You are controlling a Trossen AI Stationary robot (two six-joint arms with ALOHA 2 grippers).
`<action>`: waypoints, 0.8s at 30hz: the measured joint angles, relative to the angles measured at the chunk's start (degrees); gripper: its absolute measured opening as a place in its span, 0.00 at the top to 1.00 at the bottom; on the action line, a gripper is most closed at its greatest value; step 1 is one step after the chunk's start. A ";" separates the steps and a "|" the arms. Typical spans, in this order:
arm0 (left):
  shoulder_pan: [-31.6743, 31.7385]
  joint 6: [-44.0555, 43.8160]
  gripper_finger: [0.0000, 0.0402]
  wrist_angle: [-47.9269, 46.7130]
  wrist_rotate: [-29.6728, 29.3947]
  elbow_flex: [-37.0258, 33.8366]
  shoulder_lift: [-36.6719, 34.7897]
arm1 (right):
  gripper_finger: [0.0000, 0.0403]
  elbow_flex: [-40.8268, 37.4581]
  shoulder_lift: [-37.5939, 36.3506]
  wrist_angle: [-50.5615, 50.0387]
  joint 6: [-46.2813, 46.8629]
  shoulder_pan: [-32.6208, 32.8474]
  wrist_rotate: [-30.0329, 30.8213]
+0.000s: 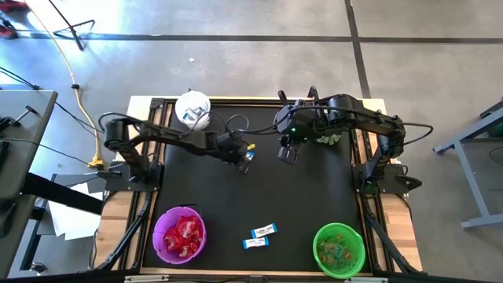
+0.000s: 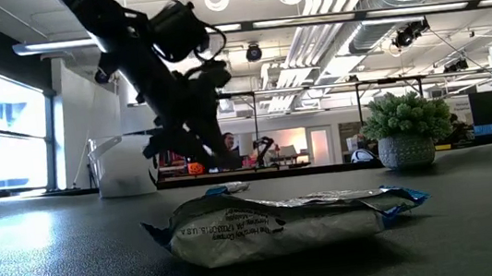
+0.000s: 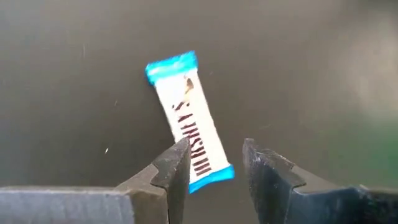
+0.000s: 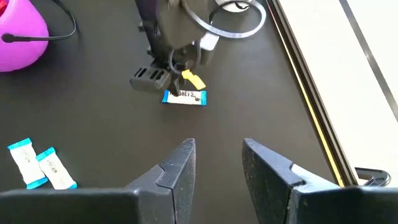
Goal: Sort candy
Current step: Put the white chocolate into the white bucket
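Observation:
A blue-and-white candy bar (image 3: 186, 118) lies flat on the black mat near the table's middle, also seen in the high view as the bar (image 1: 249, 152). My left gripper (image 3: 214, 168) hovers slanting down over it, open, its fingers on either side of the bar's nearer end without touching. My right gripper (image 4: 217, 168) hangs open and high above the mat, just right of the left one, with nothing between its fingers. Two more blue-and-white bars (image 1: 260, 237) lie near the front edge. Red candy fills the purple bowl (image 1: 159, 236); greenish candy lies in the green bowl (image 1: 318, 250).
A white bowl (image 1: 192, 110) stands at the far left corner of the mat. A spiky green plant in a grey pot (image 2: 405, 129) stands at the far right, behind my right arm. Bare mat lies between the bowls and both grippers.

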 joint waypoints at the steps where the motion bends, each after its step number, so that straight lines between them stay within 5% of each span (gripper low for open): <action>1: 0.00 0.00 0.67 -0.09 0.06 0.00 0.81 | 0.69 0.00 0.00 0.02 0.00 0.00 0.00; 24: -0.10 0.06 0.71 1.84 -1.51 0.15 6.91 | 0.69 0.00 0.00 0.00 -1.07 0.00 -0.09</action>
